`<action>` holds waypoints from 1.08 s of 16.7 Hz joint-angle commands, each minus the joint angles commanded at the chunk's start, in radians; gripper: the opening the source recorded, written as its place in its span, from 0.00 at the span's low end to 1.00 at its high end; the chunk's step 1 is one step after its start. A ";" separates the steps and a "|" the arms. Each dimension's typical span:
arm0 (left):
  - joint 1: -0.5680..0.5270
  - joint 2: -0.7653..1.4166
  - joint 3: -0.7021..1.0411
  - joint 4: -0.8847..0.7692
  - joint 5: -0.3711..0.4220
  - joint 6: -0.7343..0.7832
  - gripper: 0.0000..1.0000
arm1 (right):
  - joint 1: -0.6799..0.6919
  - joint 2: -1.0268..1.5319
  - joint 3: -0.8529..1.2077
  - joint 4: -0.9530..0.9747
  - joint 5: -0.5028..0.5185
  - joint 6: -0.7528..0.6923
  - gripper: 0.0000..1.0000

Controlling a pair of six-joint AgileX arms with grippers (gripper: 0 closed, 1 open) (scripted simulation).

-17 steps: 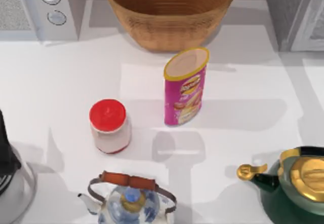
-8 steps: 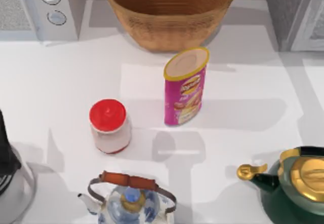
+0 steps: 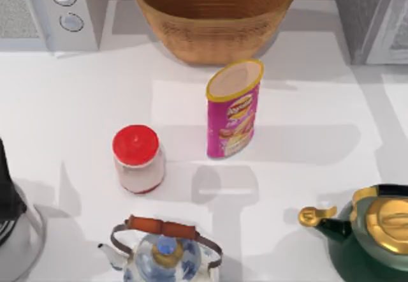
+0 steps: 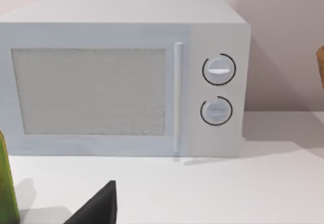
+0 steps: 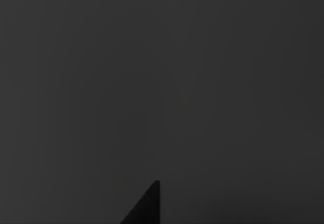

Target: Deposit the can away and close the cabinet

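The can [image 3: 233, 108] is a tall pink tube with a yellow rim and a closed top. It stands upright in the middle of the white table, just in front of the basket. The grey cabinet [image 3: 368, 15] stands at the table's back right corner, cut off by the picture's edge. A dark part of my left arm [image 3: 7, 196] sits at the table's left edge, well apart from the can. The left wrist view faces the microwave [image 4: 126, 82], with a black tip of my left gripper [image 4: 98, 209] low in the picture. The right wrist view is dark.
A woven basket [image 3: 214, 14] stands behind the can and a white microwave [image 3: 51, 7] at the back left. A red-lidded jar [image 3: 137, 157] is left of the can. A blue-and-white kettle [image 3: 164, 253] and a green-and-gold teapot [image 3: 370, 234] line the front edge.
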 joint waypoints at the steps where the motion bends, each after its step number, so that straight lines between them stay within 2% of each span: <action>1: 0.000 0.000 0.000 0.000 0.000 0.000 1.00 | 0.000 0.000 0.000 0.000 0.000 0.000 1.00; 12: 0.000 0.000 0.000 0.000 0.000 0.000 1.00 | -0.001 -0.019 -0.028 0.004 0.001 0.002 1.00; 15: 0.000 0.000 0.000 0.000 0.000 0.000 1.00 | -0.012 -0.100 -0.142 0.025 0.002 0.004 1.00; 18: 0.000 0.000 0.000 0.000 0.000 0.000 1.00 | -0.024 -0.253 -0.339 0.068 -0.003 0.007 1.00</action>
